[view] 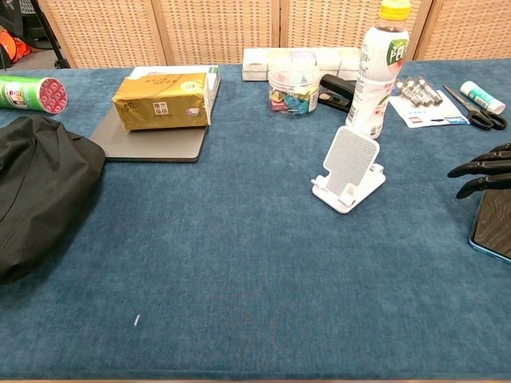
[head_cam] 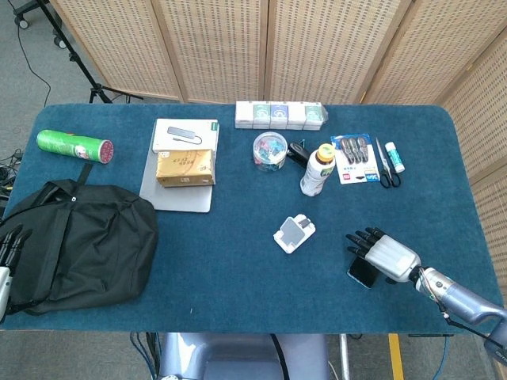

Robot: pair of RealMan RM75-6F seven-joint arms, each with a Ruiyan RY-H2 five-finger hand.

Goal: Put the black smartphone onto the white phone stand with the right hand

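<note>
Bright, even light falls from overhead in both views, and shadows on the counter [head_cam: 238, 253] are soft and short. Focus is sharp throughout, without glare. The bag [head_cam: 75, 241] at 9 o'clock reads nearly featureless black.

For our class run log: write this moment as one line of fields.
phase: reach | right robot hand: open, over black smartphone | smartphone: flat on table | white phone stand: empty | left robot hand: by black bag

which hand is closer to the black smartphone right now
Right. The right hand is over the black smartphone; the left hand sits at the table's far left edge beside the black bag.
</note>
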